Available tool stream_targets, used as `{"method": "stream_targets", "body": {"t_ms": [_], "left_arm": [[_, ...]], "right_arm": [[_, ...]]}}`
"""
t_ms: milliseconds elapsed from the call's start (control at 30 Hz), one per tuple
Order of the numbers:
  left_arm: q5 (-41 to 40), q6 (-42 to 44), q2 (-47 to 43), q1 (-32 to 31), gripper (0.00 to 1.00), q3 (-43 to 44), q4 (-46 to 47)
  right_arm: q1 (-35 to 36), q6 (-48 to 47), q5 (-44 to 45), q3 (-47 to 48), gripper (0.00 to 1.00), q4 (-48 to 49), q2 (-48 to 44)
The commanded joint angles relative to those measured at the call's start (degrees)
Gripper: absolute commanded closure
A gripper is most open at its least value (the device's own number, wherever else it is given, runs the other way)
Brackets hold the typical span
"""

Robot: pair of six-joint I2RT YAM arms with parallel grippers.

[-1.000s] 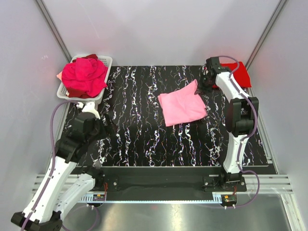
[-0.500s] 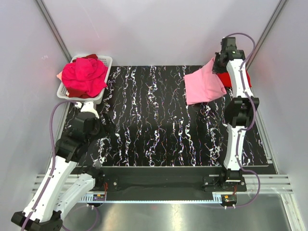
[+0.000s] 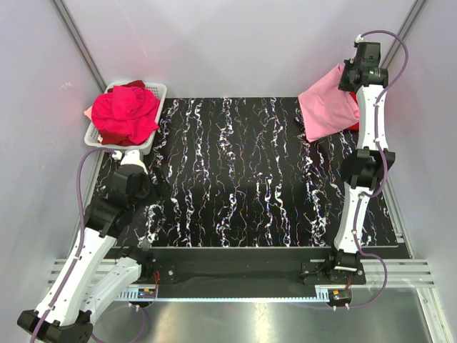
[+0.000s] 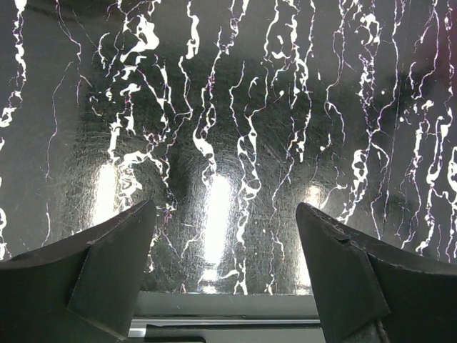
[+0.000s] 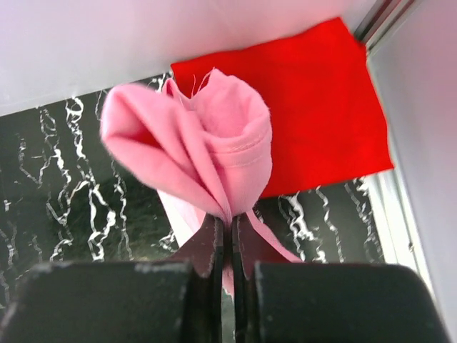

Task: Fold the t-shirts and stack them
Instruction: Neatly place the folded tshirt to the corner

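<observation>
Hanging from the right gripper, the light pink t-shirt is pinched at one folded edge; the jaws are pressed together on the cloth, with no gap visible between them. I judge that it is held high and by one edge so that the folded layers stay together and can be laid flat on the bright red t-shirt. This one lies folded and smooth below and just beyond the jaws, as the base of the stack.

In front of the jaws the pink cloth gathers into soft pleats, and a stitched hem curls into a loop. From above it hangs as a slanted, loose panel under the gripper, not lying on the table.

The left gripper has its jaws wide apart with nothing between them, only the marbled surface below. It is probably waiting. The magenta t-shirts lie crumpled in the white basket, beyond the left jaws and not touched.
</observation>
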Motion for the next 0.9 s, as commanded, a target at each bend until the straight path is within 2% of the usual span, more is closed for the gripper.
{"method": "stream_targets", "body": {"t_ms": [0, 500, 633, 867], "left_arm": [[-1.5, -0.4, 0.7, 0.0, 0.16, 0.1, 1.5], [-1.5, -0.3, 0.4, 0.0, 0.16, -0.2, 1.6], [-1.5, -0.3, 0.5, 0.0, 0.16, -0.1, 1.6], [-1.3, -0.3, 0.6, 0.0, 0.16, -0.2, 1.7]], "right_arm": [[-0.1, -4.4, -1.6, 2.1, 1.0, 5.2, -1.9], [-1.5, -7.1, 2.0, 4.5, 1.0, 13.2, 3.5], [-3.0, -7.6, 3.1, 3.2, 1.0, 18.1, 4.0], [-7.7, 0.0, 3.6, 4.7, 1.0, 25.2, 12.0]]}}
